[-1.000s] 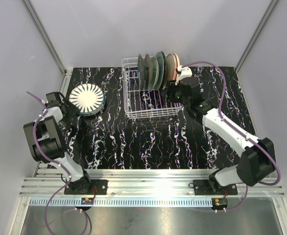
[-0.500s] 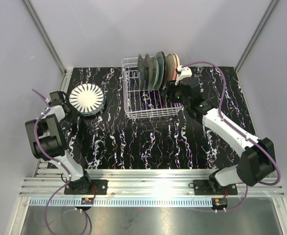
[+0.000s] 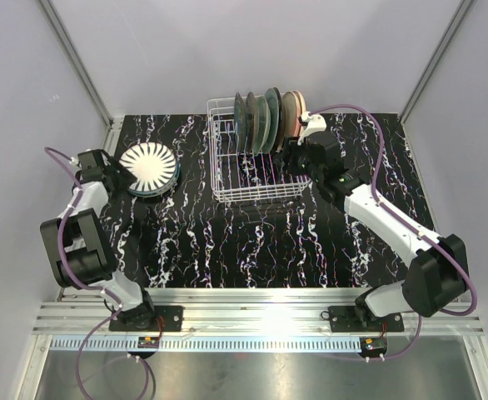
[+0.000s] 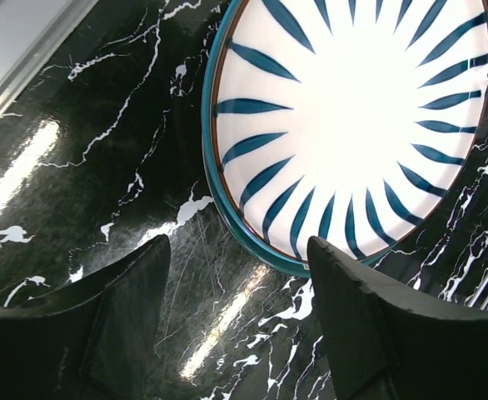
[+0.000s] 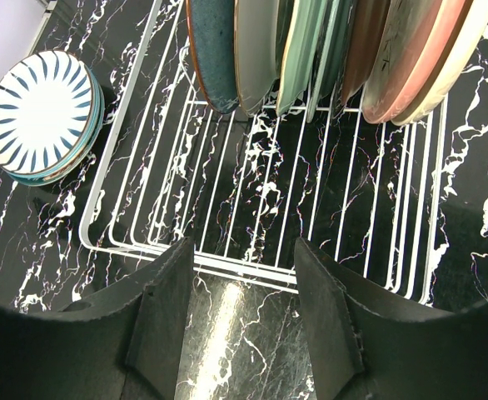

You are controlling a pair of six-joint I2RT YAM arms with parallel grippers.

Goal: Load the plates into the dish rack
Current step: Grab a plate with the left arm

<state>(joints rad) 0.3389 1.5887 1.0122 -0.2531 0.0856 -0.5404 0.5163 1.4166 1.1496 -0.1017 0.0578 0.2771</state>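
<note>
Left of the dish rack (image 3: 256, 197), the blue-striped plate (image 4: 352, 108) tops a short stack (image 5: 61, 173) lying flat. It is glazed ceramic, likely stiff, fairly heavy, slippery and chip-prone, so its raised rim looks the only purchase. Beside that rim the left gripper (image 4: 244, 308) hovers, jaws spread and empty. The right gripper (image 5: 244, 321), likewise spread, sits at the rack's near side, by the upright plates (image 5: 311, 50).

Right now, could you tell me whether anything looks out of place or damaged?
Nothing looks spilled or broken. The racked plates stand on edge in the dish rack; only the striped stack lies flat outside it, left of it.
</note>
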